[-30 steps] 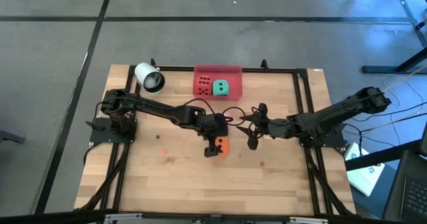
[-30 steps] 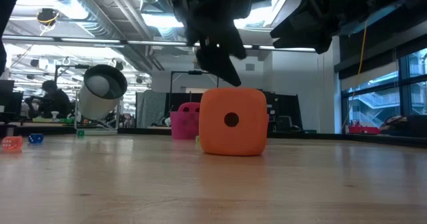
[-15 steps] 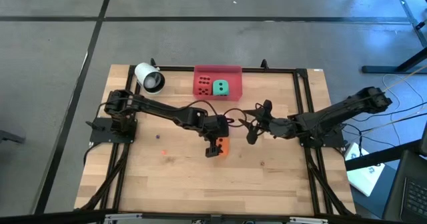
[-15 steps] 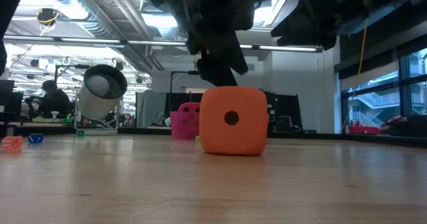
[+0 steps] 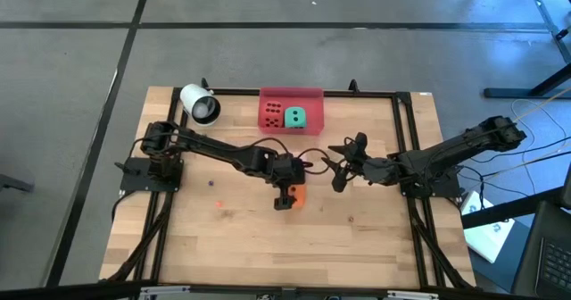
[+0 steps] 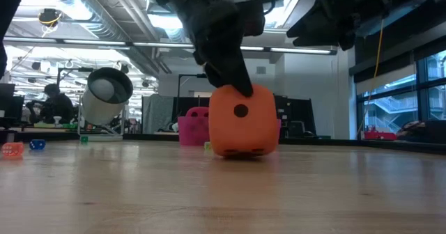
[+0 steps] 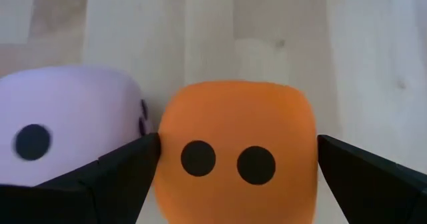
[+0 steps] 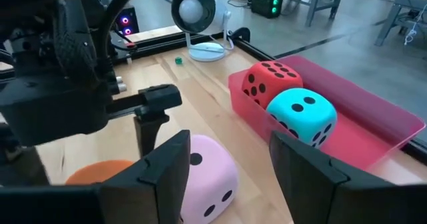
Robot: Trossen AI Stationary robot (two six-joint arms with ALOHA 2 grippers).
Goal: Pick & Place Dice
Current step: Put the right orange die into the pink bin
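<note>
The orange die (image 6: 242, 129) sits near the middle of the bench (image 5: 232, 237), slightly tilted, one pip facing the low camera and two pips facing the left wrist camera. The light pink die (image 7: 67, 127) lies just beside it (hidden under the arm from above). The red die (image 5: 273, 114) and the green die (image 5: 294, 117) rest side by side in the pink tray (image 5: 308, 95).

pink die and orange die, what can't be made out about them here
- High view: the pink die is hidden under the grippers; the orange die only peeks out beside the left gripper.
- Low view: the orange die blocks the pink one.
- Left wrist view: the left finger covers the pink die's lower part.
</note>
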